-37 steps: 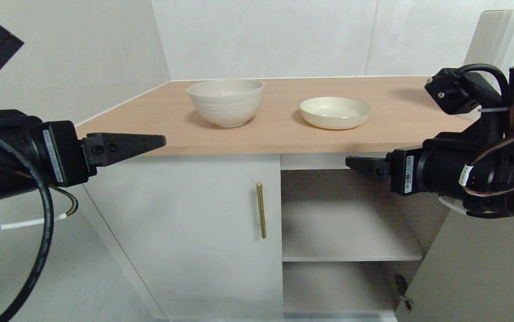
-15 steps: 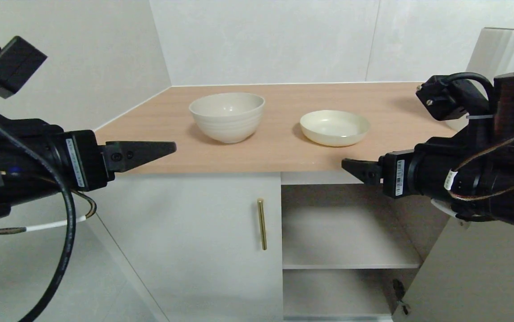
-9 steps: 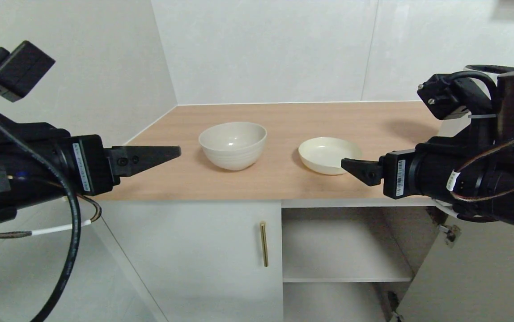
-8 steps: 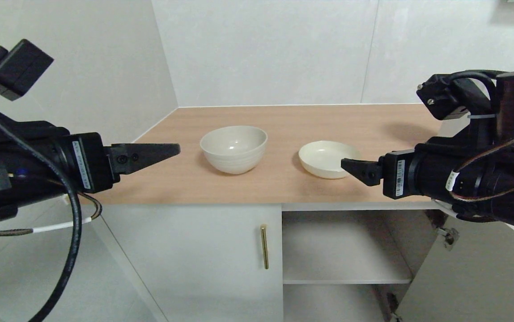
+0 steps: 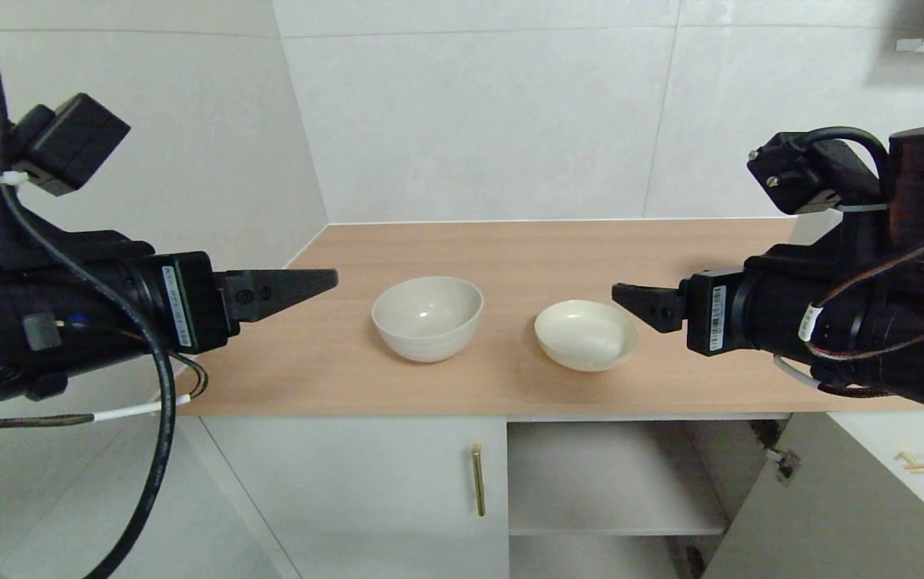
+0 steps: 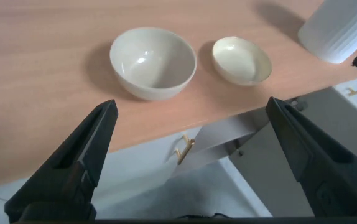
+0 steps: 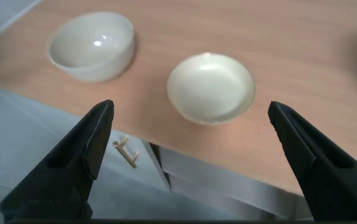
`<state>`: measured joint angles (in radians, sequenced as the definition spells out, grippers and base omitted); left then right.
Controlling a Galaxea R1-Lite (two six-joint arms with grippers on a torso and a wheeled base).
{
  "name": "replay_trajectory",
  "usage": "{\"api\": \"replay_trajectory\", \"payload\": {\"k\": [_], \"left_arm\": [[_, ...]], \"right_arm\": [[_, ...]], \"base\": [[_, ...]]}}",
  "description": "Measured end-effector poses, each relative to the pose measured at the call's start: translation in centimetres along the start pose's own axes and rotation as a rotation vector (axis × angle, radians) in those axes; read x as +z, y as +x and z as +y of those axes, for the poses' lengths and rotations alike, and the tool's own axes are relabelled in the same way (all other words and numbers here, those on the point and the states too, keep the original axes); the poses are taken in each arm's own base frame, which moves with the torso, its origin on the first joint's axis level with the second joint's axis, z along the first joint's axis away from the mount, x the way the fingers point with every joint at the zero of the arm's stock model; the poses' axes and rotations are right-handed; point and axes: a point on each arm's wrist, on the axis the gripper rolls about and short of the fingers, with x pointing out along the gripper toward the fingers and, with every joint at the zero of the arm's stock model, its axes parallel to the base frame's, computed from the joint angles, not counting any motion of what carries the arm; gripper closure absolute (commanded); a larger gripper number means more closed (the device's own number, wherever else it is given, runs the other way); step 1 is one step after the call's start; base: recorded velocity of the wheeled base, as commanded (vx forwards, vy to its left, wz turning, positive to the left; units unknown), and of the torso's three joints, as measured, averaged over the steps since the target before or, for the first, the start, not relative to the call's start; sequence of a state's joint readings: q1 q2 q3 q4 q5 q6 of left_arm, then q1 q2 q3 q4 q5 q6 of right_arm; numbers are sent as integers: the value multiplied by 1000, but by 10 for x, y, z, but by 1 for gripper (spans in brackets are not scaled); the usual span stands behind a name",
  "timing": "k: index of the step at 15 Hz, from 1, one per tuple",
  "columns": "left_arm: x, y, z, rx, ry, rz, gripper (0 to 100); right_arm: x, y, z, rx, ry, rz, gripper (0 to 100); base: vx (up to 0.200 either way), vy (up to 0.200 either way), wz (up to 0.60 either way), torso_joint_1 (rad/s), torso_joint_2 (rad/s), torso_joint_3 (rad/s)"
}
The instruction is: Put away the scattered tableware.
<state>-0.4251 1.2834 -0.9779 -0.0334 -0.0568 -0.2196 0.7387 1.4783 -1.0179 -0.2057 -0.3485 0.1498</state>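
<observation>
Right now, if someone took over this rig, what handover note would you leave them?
Left gripper: open, empty, hovering, facing the bowl.
Right gripper: open, empty, hovering, facing the shallow dish.
The bowl and the shallow dish sit apart on the counter, neither grasped.
Done: the cabinet's right door stands open, shelf exposed.
Left: grasp each piece and, probably, set it on the shelf.

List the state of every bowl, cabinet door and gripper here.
deep bowl: upright, empty, on the counter.
shallow bowl: upright, empty, on the counter.
left cabinet door: shut.
right cabinet door: open.
left gripper: open, holding nothing.
right gripper: open, holding nothing.
</observation>
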Motion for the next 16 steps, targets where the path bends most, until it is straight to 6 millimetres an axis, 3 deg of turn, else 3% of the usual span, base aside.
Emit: {"api": "replay_trajectory", "payload": {"k": [4, 9, 12, 16], "left_arm": [[1, 20, 2, 11, -4, 15, 0], [28, 67, 30, 116, -43, -25, 0], [20, 107, 55, 184, -90, 50, 0], [3, 141, 71, 248, -135, 206, 0]], "right_arm": [[5, 17, -13, -53, 40, -1, 0], [33, 69, -43, -118, 111, -9, 0], [13, 103, -47, -168, 127, 86, 0], [-2, 116, -48, -190, 137, 133, 0]], "base": [[0, 0, 0, 41, -101, -63], [0, 0, 0, 0, 0, 0], [0, 0, 0, 0, 0, 0], [0, 0, 0, 0, 0, 0]]}}
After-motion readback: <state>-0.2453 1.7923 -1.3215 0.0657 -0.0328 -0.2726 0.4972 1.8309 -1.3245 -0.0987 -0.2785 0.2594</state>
